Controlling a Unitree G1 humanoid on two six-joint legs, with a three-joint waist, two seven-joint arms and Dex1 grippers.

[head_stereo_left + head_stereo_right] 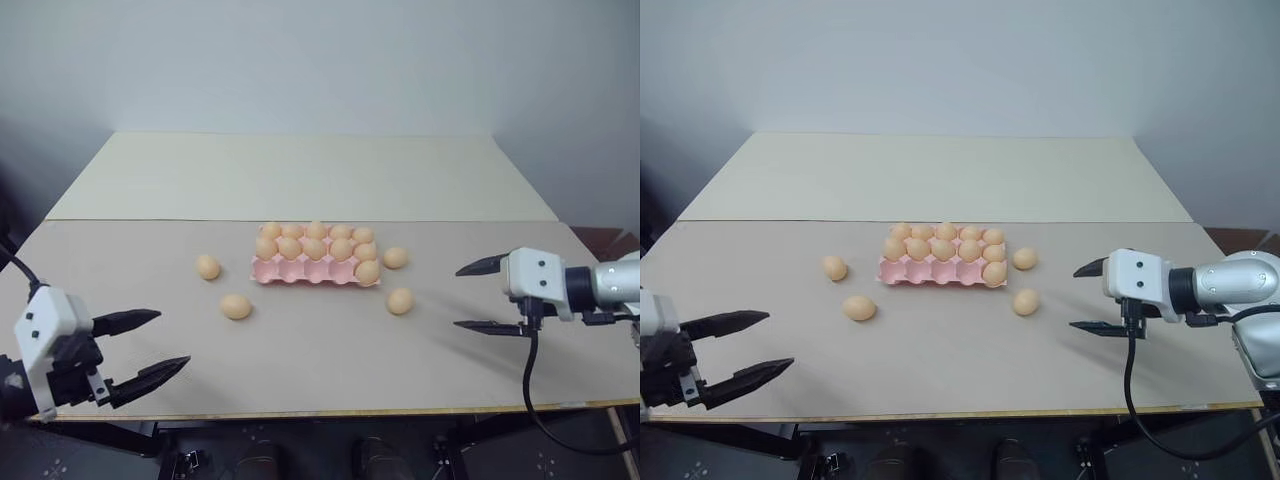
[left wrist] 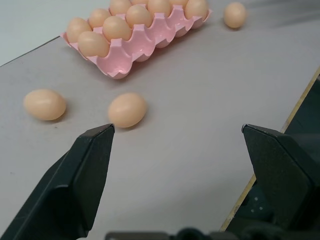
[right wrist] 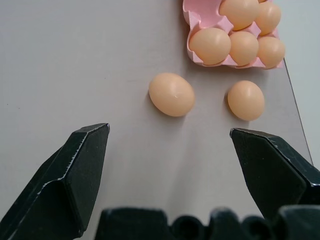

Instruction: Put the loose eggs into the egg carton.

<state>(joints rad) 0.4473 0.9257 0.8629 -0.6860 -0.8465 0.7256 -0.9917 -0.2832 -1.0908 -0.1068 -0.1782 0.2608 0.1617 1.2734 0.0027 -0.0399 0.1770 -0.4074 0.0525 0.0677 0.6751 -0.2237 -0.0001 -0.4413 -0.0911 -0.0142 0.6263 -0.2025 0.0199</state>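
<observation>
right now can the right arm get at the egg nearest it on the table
Probably yes. The right gripper hangs open, pointed toward that egg, with bare table between them. The carton and another loose egg lie farther back, apart from it.

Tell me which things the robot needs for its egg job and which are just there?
For the job:
- four loose eggs
- egg carton
- left gripper, open
- right gripper, open

Just there:
- table
- wall
</observation>
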